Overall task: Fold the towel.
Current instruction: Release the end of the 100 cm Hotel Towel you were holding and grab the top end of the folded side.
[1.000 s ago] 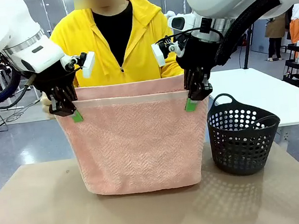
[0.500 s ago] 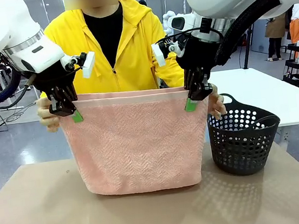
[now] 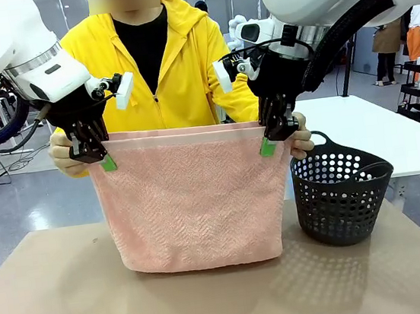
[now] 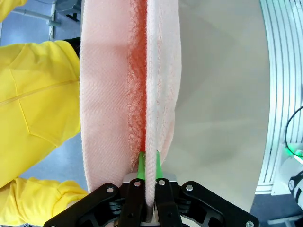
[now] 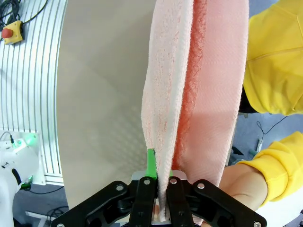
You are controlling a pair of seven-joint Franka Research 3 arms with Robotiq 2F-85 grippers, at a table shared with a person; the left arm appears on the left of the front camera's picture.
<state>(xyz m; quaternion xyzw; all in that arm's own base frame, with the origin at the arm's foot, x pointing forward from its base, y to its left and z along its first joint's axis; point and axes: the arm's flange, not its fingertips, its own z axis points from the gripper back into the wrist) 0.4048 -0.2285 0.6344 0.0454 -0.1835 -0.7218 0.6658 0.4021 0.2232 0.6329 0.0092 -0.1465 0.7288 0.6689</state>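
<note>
My left gripper (image 3: 104, 161) is pinched tight on one near top corner of the towel (image 3: 193, 205), and my right gripper (image 3: 268, 145) is clamped the same way on the other near corner. The towel hangs doubled between me and the person (image 3: 154, 64), its bottom fold reaching down to the table (image 3: 51, 299), just beside the black basket (image 3: 342, 187). A second ago the person's far edge stood higher than mine. It has since dropped level with my edge, and the person's hands have come into sight: one hand (image 3: 62, 152) just outside my left gripper, the other hand (image 3: 301, 139) just outside my right. My grippers have not shifted. From my wrists the two layers run close together, with a narrow gap between
</note>
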